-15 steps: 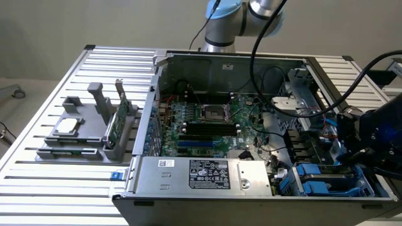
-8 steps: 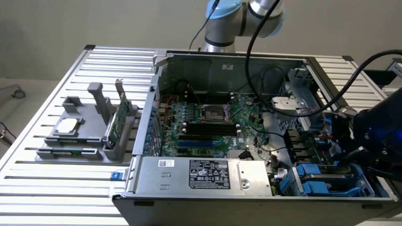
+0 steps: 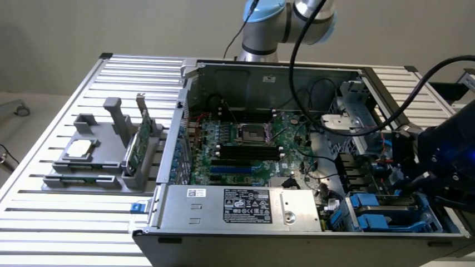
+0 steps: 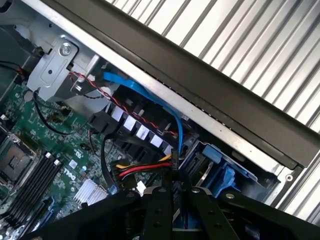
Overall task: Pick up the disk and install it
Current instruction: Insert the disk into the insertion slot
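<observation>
The disk [image 4: 218,172] lies in the drive bay at the corner of the open computer case [image 3: 260,69]; its blue rails and a strip of grey metal show. In the exterior view the same blue rails of the disk [image 3: 386,214] sit at the case's near right corner. My gripper [image 4: 175,207] hangs just above that bay, over a red, yellow and black cable plug [image 4: 150,167]. Its two black fingers [image 4: 159,212] stand close together closed on something, most likely that plug. In the exterior view, my dark wrist [image 3: 445,156] hovers over the case's right side.
A motherboard [image 3: 245,144] fills the case floor and a power supply [image 3: 245,207] lies along the near wall. Cables cross near the bay. On the slatted table [image 3: 67,222], at the exterior view's left, a grey fixture [image 3: 104,161] holds a small silver chip and a green card.
</observation>
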